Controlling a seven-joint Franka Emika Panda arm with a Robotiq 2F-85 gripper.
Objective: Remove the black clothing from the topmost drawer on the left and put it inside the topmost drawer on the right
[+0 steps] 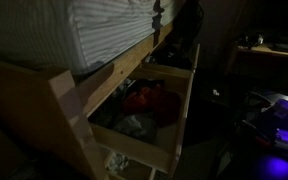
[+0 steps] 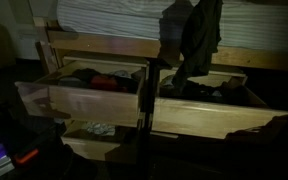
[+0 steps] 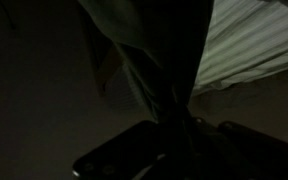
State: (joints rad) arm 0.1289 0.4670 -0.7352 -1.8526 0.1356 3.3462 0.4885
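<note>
Gripping the black clothing (image 2: 198, 35) in the end effector (image 3: 184, 138), clamping tight on the fabric and dangling it as a long, limp, crumpled drape, near-black against the pale striped mattress (image 2: 104, 18). Holding it in the air above the back of the open topmost right drawer (image 2: 219, 118), its lower hem hanging close to the dark contents there, though not showing in this dim light whether touching them. Leaving the topmost left drawer (image 2: 79, 102) pulled out, showing a red item (image 2: 106, 80) among darker fabrics, with a lower left drawer (image 2: 94, 148) open as well. Filling the upper middle of the wrist view with dark hanging folds.
</note>
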